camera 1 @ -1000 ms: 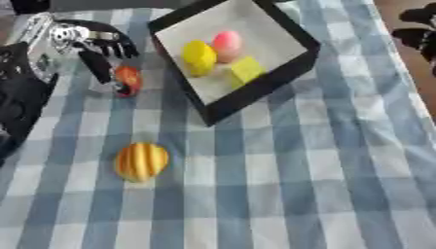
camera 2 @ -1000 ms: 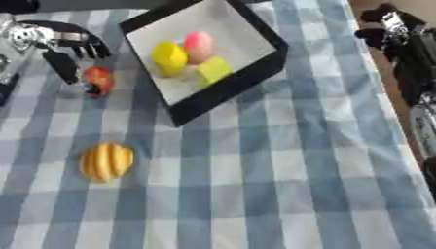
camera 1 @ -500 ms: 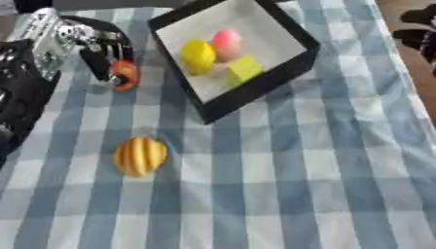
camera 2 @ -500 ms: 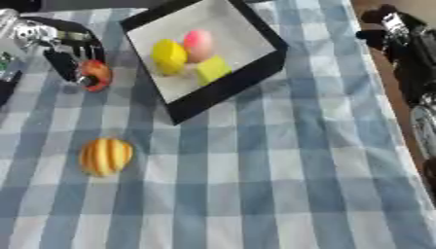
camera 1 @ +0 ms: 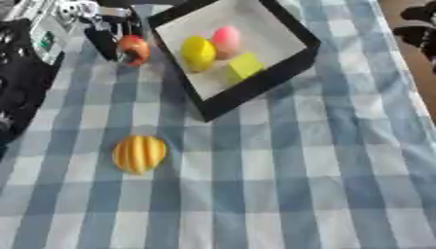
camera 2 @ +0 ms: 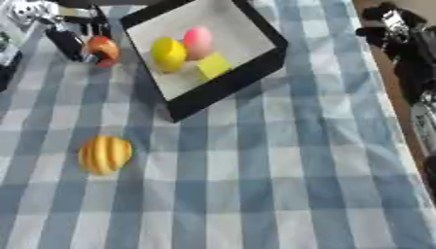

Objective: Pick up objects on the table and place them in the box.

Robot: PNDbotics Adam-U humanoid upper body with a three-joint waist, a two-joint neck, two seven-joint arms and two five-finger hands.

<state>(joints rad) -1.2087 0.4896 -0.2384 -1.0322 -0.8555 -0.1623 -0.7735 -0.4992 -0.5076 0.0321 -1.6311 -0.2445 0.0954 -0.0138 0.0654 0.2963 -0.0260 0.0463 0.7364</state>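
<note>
Your left hand (camera 1: 106,30) is up at the top left, fingers curled round a small red-orange fruit (camera 1: 134,49), just beside the left outer wall of the box (camera 1: 255,92). The fruit is lifted off the cloth. The box is black-walled with a white floor, sits askew at the top centre of the blue-and-white checked tablecloth (camera 1: 298,185). Inside it: a yellow round fruit (camera 1: 197,53), a pink round one (camera 1: 226,38) touching it on the far side, and a yellow-green block (camera 1: 243,66) just beside both, nearer the front wall. A yellow-orange striped gourd-shaped object (camera 1: 139,153) lies on the cloth on your left side, well apart from the box and from the left hand. Your right hand (camera 2: 393,30) shows at the upper right, off the edge of the cloth, holding nothing; can't tell how its fingers are set.
</note>
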